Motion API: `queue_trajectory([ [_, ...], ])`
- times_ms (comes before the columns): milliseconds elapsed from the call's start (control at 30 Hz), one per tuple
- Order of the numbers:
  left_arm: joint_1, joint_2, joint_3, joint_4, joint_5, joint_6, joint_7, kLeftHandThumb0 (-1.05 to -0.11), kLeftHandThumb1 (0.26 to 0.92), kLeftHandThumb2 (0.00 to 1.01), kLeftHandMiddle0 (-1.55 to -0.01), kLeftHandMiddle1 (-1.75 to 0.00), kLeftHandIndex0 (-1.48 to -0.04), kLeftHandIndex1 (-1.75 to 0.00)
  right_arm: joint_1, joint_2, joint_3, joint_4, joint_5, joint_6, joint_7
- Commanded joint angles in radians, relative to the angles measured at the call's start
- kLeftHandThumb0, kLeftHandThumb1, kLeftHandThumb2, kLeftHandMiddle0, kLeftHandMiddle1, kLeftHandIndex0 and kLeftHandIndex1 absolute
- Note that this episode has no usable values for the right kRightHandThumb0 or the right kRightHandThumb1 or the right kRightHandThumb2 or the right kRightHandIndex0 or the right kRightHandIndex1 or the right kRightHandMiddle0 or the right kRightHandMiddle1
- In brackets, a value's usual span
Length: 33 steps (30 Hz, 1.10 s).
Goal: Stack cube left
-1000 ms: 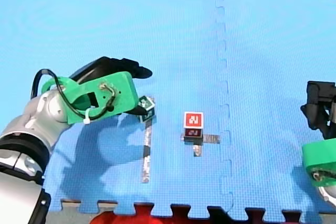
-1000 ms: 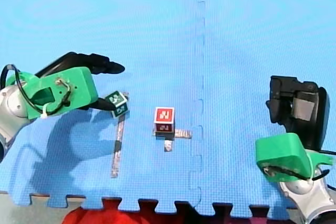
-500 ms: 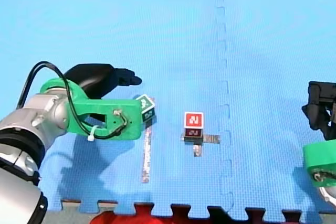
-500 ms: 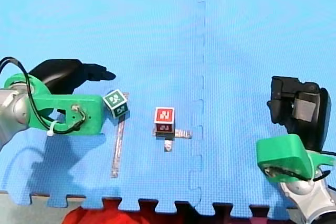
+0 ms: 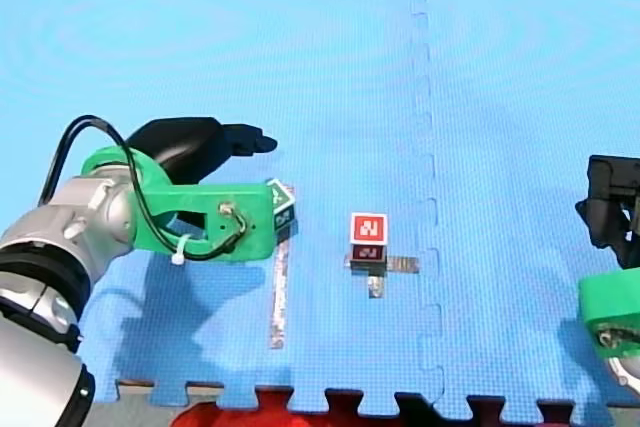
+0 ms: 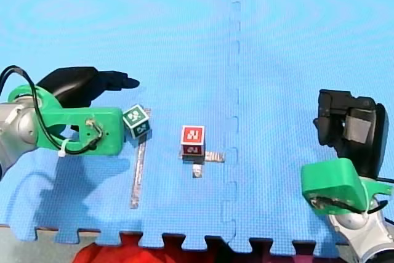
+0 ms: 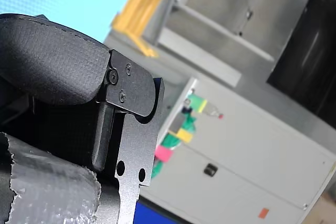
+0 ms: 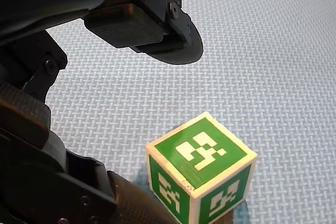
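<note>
Touching green cube (image 6: 136, 119), left hand (image 6: 80, 85) spread wide; right hand (image 6: 345, 130) at mat (image 6: 277, 41) edge.

One green cube (image 6: 136, 119), one red cube (image 6: 192, 138)

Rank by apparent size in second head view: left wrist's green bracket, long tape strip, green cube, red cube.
1. green bracket
2. long tape strip, long but thin
3. green cube and red cube: look alike, not ranked
</note>
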<state>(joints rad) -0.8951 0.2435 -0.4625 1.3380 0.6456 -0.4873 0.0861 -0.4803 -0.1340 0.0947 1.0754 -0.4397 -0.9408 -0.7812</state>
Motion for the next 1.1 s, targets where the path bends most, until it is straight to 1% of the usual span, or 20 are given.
queue_trajectory([
  [0,0.004,0.0,0.007,-0.001,-0.011,-0.001,-0.007,-0.989,0.766,0.01,-0.93,-1.75,-0.55,-0.03,0.005,-0.003,-0.001,-0.006,0.001,0.003,-0.005],
  [67,0.006,-0.003,0.021,-0.001,-0.029,-0.003,-0.019,-0.99,0.766,0.01,-0.93,-1.75,-0.58,-0.04,0.005,-0.001,-0.001,-0.008,0.0,0.006,-0.008],
  [167,0.01,-0.006,0.038,-0.002,-0.053,-0.006,-0.036,-0.987,0.765,0.0,-0.93,-1.75,-0.6,-0.04,0.004,-0.001,0.0,-0.01,-0.003,0.01,-0.012],
  [233,0.012,-0.008,0.051,-0.003,-0.069,-0.012,-0.051,-0.977,0.761,0.0,-0.93,-1.75,-0.64,-0.06,0.004,-0.001,0.001,-0.01,-0.003,0.012,-0.014],
  [333,0.016,-0.013,0.064,-0.005,-0.086,-0.024,-0.063,-0.947,0.753,0.0,-0.93,-1.75,-0.74,-0.08,0.005,-0.001,0.001,-0.011,-0.003,0.014,-0.014],
  [367,0.017,-0.015,0.065,-0.005,-0.087,-0.027,-0.062,-0.931,0.748,0.0,-0.93,-1.75,-0.81,-0.09,0.004,-0.001,0.001,-0.011,-0.002,0.015,-0.014],
  [400,0.018,-0.017,0.065,-0.005,-0.087,-0.029,-0.06,-0.923,0.747,0.0,-0.93,-1.75,-0.84,-0.08,0.004,0.0,0.001,-0.011,-0.002,0.015,-0.013],
  [500,0.018,-0.021,0.064,-0.005,-0.086,-0.038,-0.058,-0.912,0.745,0.0,-0.94,-1.75,-0.88,-0.08,0.004,0.0,0.0,-0.013,0.001,0.015,-0.011],
  [667,0.018,-0.021,0.061,-0.004,-0.08,-0.047,-0.061,-0.888,0.759,0.01,-0.94,-1.75,-0.9,-0.06,0.007,-0.003,-0.003,-0.02,0.004,0.013,-0.007],
  [800,0.015,-0.016,0.045,-0.007,-0.06,-0.047,-0.048,-0.845,0.755,0.0,-0.94,-1.75,-0.92,-0.04,0.01,-0.005,-0.004,-0.032,0.004,0.011,-0.005],
  [900,0.016,-0.014,0.035,-0.011,-0.05,-0.045,-0.038,-0.827,0.75,0.0,-0.95,-1.75,-0.9,-0.02,0.016,-0.007,-0.006,-0.049,0.004,0.006,-0.003],
  [967,0.017,-0.013,0.03,-0.014,-0.045,-0.043,-0.034,-0.82,0.747,0.0,-0.95,-1.75,-0.87,-0.01,0.023,-0.009,-0.008,-0.065,0.004,0.006,0.0],
  [1067,0.018,-0.013,0.023,-0.016,-0.038,-0.039,-0.028,-0.81,0.743,0.0,-0.95,-1.75,-0.85,0.0,0.037,-0.011,-0.012,-0.096,0.006,0.005,0.008],
])
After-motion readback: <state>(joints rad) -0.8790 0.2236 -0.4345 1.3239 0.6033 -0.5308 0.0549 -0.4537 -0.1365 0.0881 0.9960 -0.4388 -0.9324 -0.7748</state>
